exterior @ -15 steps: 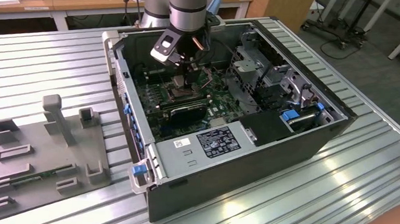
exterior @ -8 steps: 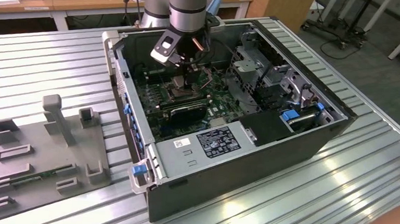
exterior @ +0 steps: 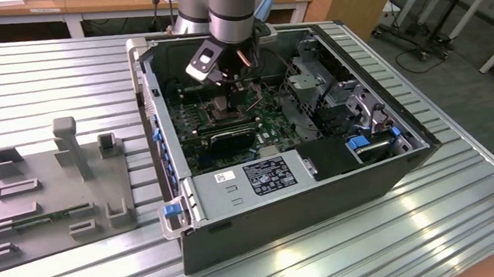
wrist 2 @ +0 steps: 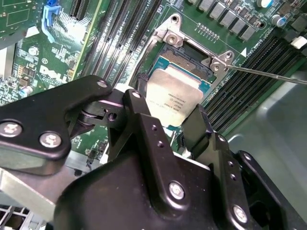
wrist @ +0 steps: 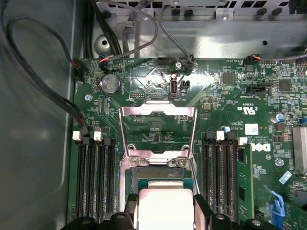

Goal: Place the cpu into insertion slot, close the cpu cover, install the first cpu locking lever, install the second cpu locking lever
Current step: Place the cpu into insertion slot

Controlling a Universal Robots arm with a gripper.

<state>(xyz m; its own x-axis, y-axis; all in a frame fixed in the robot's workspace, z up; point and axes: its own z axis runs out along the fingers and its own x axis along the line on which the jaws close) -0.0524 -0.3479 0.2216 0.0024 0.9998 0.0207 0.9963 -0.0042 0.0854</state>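
Chip (wrist 2: pixel 175 93) is pinched by two opposite edges in your claw (wrist 2: pixel 168 109), right over the socket (wrist 2: pixel 192 51) with the cover (wrist: pixel 158 111) flipped open off it, and it looks light, stiff, slick and fragile, so I'd grip edges only.

The cpu (wrist 2: pixel 175 96) is pale silver with a teal-green border. The cpu cover (wrist: pixel 157 111) is bright silvery metal, and the insertion slot (wrist 2: pixel 189 50) is dark inside a silvery rim. The circuit board (wrist: pixel 144 93) is green with fine pale tracing. The memory slots (wrist: pixel 96 177) are black. The gripper (wrist 2: pixel 165 115) is matte black. The table (exterior: pixel 53 81) is grey with parallel ribs.
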